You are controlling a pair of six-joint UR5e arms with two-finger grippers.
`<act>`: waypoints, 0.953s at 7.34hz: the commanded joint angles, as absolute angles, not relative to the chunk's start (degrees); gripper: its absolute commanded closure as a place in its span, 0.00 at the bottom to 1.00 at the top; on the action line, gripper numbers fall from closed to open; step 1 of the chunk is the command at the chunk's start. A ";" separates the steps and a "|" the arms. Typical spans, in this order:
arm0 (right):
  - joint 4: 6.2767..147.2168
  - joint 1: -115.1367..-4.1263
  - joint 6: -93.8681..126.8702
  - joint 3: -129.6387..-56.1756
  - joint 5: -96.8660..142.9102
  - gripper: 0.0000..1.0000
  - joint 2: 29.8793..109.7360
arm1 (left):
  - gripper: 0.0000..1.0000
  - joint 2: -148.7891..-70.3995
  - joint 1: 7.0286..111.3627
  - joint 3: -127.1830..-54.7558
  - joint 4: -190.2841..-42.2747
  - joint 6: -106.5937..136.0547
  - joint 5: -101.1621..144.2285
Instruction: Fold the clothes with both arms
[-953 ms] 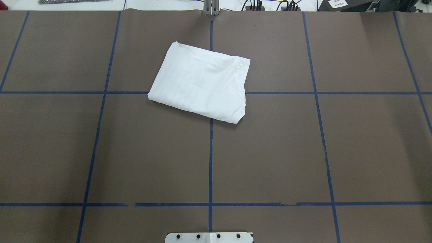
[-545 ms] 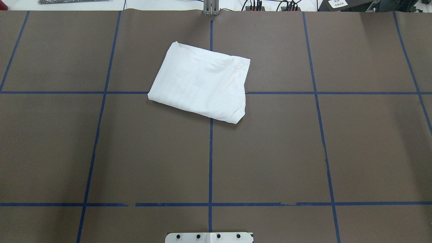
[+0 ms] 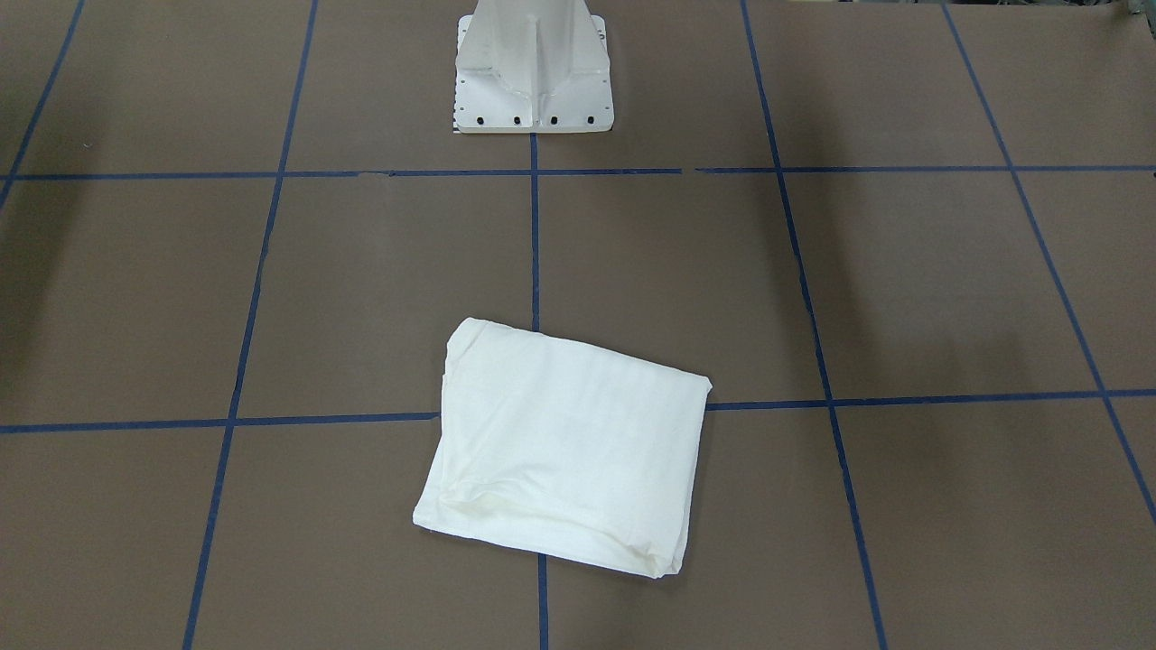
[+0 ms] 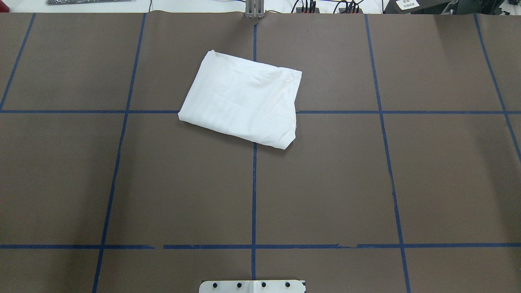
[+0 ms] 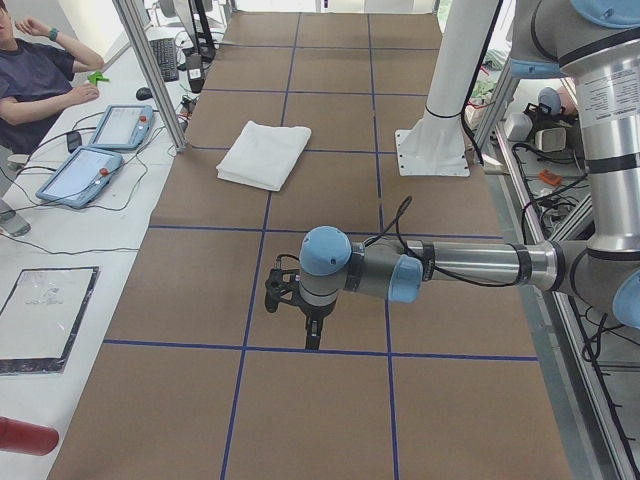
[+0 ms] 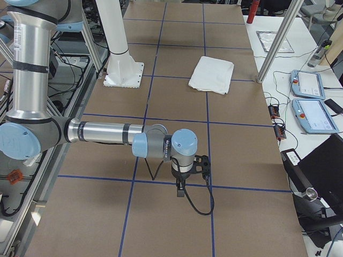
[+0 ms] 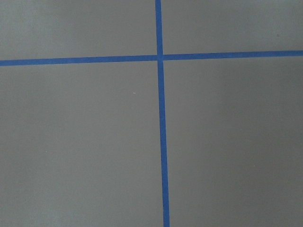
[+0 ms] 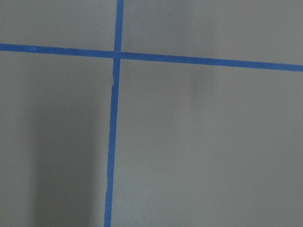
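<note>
Folded white T-shirt (image 4: 242, 99) lies flat, tilted rectangle, on brown tabletop (image 4: 183, 183). It straddles centre blue tape line (image 4: 253, 195), nearer far edge than robot's edge. Left fingers (image 5: 313, 335) point down over tabletop near its left end, well apart from shirt; apart or together, cannot tell. Right fingers (image 6: 180, 193) point down near right end, equally clear of shirt; spacing cannot be told.

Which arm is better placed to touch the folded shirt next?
Probably left, narrowly: the shirt lies mostly left of the centre tape line; left gripper and right gripper both hang far off.
</note>
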State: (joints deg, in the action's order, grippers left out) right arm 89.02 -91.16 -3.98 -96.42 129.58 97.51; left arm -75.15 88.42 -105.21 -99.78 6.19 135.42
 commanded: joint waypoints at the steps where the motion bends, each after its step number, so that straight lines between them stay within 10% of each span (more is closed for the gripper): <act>1: 87.01 -91.14 -3.78 -96.07 129.37 0.00 97.91 | 0.00 -75.15 88.42 -105.21 -99.84 6.07 135.44; 7: 86.66 -91.23 -3.87 -96.59 129.82 0.00 98.17 | 0.00 -75.15 88.33 -105.29 -99.84 5.98 135.53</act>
